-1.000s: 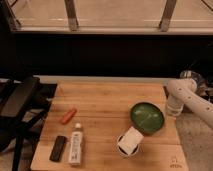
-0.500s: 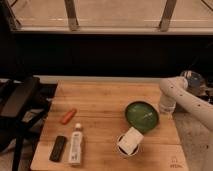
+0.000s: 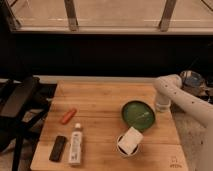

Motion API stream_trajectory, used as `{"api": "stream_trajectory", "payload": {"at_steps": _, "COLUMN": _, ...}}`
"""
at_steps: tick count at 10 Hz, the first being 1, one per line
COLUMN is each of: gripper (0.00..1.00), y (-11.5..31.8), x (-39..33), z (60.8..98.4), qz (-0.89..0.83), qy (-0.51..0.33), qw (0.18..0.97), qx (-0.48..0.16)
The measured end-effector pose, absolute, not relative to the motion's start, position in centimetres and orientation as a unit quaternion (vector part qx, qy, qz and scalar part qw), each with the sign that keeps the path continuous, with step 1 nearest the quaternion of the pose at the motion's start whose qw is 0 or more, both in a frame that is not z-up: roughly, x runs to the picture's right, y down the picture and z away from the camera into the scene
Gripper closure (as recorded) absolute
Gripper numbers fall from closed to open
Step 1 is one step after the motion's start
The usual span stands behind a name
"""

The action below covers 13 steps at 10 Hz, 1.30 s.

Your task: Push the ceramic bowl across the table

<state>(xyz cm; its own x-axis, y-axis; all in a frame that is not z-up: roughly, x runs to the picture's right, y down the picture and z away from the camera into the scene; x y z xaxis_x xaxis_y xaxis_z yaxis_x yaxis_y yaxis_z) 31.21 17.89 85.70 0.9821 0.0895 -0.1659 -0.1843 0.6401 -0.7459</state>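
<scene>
Dark remote (image 3: 58, 148): lay flat near the table's front-left corner, well away from the work and out of any likely push path.
White bottle (image 3: 76, 144): lay on its side just beside the remote, its cap pointing away from the front edge.
Orange object (image 3: 68, 116): rested at a slant behind the bottle, also apart from the action.
Table (image 3: 100, 100): its bare planks left of the bowl gave room for a slide that way.
Dark cup (image 3: 128, 141): stood in front of the bowl with a white card in it, close enough to be bumped, I judged.
Ceramic bowl (image 3: 138, 114): sat right of centre, nothing lying inside.
Gripper (image 3: 161, 105): was down by the bowl's right rim, seemingly placed to shove it leftward; whether its jaws were apart or closed, I cannot tell.
</scene>
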Motion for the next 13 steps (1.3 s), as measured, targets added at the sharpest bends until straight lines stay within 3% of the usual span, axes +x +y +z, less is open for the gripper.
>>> {"api": "stream_trajectory", "payload": {"at_steps": 13, "gripper": 0.99, "y": 14.6, "x": 20.8, "z": 86.4, "qz": -0.015, "qy": 0.050, "qw": 0.900, "qx": -0.433}}
